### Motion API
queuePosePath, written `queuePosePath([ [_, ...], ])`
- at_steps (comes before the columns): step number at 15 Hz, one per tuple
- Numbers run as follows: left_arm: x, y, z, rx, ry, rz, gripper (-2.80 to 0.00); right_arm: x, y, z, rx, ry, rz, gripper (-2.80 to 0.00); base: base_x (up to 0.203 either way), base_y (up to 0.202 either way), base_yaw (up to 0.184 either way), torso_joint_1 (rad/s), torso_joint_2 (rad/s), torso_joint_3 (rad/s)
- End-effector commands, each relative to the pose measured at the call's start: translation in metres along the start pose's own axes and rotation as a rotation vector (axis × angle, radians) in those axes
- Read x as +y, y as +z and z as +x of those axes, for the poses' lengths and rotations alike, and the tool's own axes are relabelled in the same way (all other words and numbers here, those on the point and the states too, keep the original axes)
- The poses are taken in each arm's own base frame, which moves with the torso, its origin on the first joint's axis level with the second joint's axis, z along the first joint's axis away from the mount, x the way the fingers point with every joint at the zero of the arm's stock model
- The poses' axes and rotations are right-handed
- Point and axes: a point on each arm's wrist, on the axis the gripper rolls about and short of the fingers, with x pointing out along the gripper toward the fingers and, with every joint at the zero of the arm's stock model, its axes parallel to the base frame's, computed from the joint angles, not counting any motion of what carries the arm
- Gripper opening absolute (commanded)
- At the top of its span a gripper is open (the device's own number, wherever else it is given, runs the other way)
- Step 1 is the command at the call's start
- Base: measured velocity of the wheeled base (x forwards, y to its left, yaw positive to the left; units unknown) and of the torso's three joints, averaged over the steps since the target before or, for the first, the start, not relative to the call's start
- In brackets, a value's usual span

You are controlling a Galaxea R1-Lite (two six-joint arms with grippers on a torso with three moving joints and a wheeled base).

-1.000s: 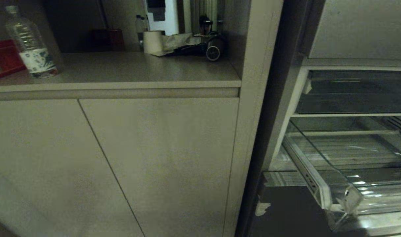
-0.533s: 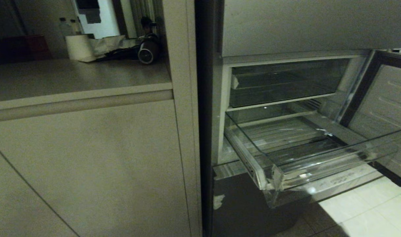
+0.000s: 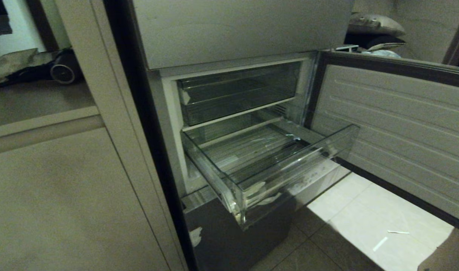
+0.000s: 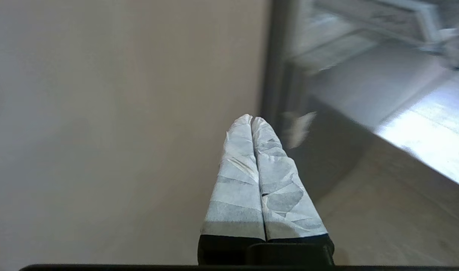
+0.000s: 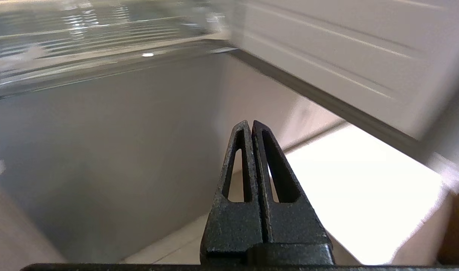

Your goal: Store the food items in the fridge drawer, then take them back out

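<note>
Beige cabinet panels (image 3: 63,195) fill the left of my head view, then the open fridge, then its swung-out door (image 3: 395,124) on the right. The fridge drawer (image 3: 274,177), clear plastic with a ribbed floor, stands pulled out, white tape scraps at its front left corner. Above it sits a shorter clear compartment (image 3: 237,94). I see nothing lying in the drawer, and no food item shows anywhere.

My left gripper (image 4: 252,120), fingers wrapped in white tape, is pressed closed on nothing, pointing at the cabinet face near the fridge's dark edge. My right gripper (image 5: 250,123) is also closed and empty, pointing below the drawer toward the bright floor tiles (image 3: 365,222).

The risk, as I judge it: with both arms low, lifting either one could strike the drawer's underside or front lip, and the open door crowds my right side.
</note>
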Motion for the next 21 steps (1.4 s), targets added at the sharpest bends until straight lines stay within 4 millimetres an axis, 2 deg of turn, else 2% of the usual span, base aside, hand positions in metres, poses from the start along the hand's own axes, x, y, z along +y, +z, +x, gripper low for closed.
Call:
queuePosePath([
  [1,0.0,0.0,0.0,0.002,0.0,0.0,-2.8,0.0,-0.009,0.002,0.028,0.001,0.005,-2.8,0.005,0.001,-0.136,-0.001,0.0,0.002],
  [5,0.0,0.0,0.0,0.002,0.0,0.0,-2.8,0.0,-0.009,0.002,0.027,-0.002,-0.007,-2.8,0.0,0.001,-0.024,0.0,0.0,0.001],
  [6,0.0,0.0,0.0,0.002,0.0,0.0,-2.8,0.0,-0.003,0.0,0.009,-0.015,-0.005,-2.8,0.0,0.0,0.0,0.0,0.0,0.0],
  [7,0.0,0.0,0.0,0.002,0.0,0.0,-2.8,-0.001,0.012,-0.002,-0.028,-0.046,0.006,-2.8,0.0,0.0,0.0,0.0,0.0,0.0],
  [9,0.0,0.0,0.0,0.002,0.0,0.0,-2.8,-0.003,0.054,-0.005,-0.045,-0.099,0.069,-2.8,0.0,0.0,0.0,0.0,0.0,0.0],
  [11,0.0,0.0,0.0,0.002,0.0,0.0,-2.8,-0.004,0.082,0.012,0.055,-0.185,0.138,-2.8,0.0,0.0,0.0,0.0,0.0,0.0],
  [13,0.0,0.0,0.0,0.002,0.0,0.0,-2.8,-0.008,0.101,0.043,0.174,-0.369,0.206,-2.8,0.0,0.0,0.0,0.0,0.0,0.0],
  [15,0.0,0.0,0.0,0.002,0.0,0.0,-2.8,-0.022,0.112,0.068,0.22,-0.57,0.263,-2.8,0.0,0.0,0.0,0.0,0.0,0.0],
  [17,0.0,0.0,0.0,0.002,0.0,0.0,-2.8,-0.044,0.119,0.084,0.207,-0.729,0.307,-2.8,0.0,0.0,0.0,0.0,0.0,0.0],
  [21,0.0,0.0,0.0,0.002,0.0,0.0,-2.8,-0.108,0.122,0.104,0.214,-0.895,0.371,-2.8,0.0,0.0,0.0,0.0,0.0,0.0],
])
